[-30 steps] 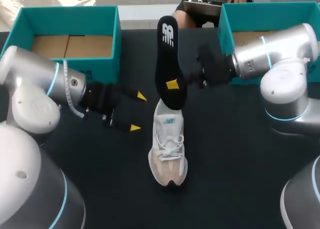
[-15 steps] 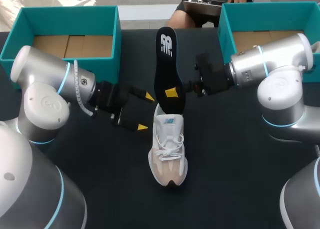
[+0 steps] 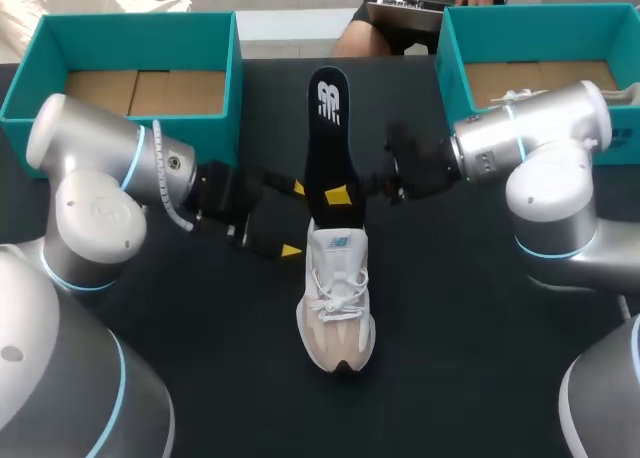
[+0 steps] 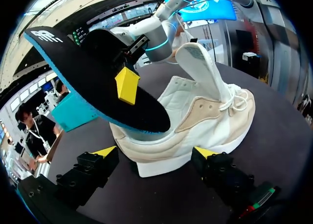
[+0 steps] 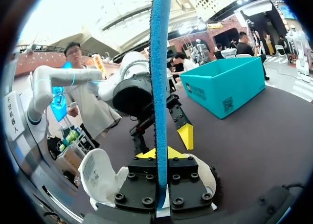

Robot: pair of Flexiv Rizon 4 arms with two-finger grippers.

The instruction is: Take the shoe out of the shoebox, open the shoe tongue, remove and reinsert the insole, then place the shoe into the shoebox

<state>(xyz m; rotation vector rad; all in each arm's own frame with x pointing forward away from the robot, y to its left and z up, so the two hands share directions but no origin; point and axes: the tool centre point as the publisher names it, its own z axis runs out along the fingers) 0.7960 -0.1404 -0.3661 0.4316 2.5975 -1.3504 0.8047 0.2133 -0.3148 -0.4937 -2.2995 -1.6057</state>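
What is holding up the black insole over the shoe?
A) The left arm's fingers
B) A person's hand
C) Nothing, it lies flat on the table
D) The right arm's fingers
D: the right arm's fingers pinch the black insole from both sides, its lower end at the shoe, while the left arm's fingers stand open near the shoe's heel.

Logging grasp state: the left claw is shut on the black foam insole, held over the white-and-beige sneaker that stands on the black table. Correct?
Wrong arm: the right claw is shut on the black foam insole, held over the white-and-beige sneaker that stands on the black table. The right wrist view shows the insole clamped in that claw; the left claw is open.
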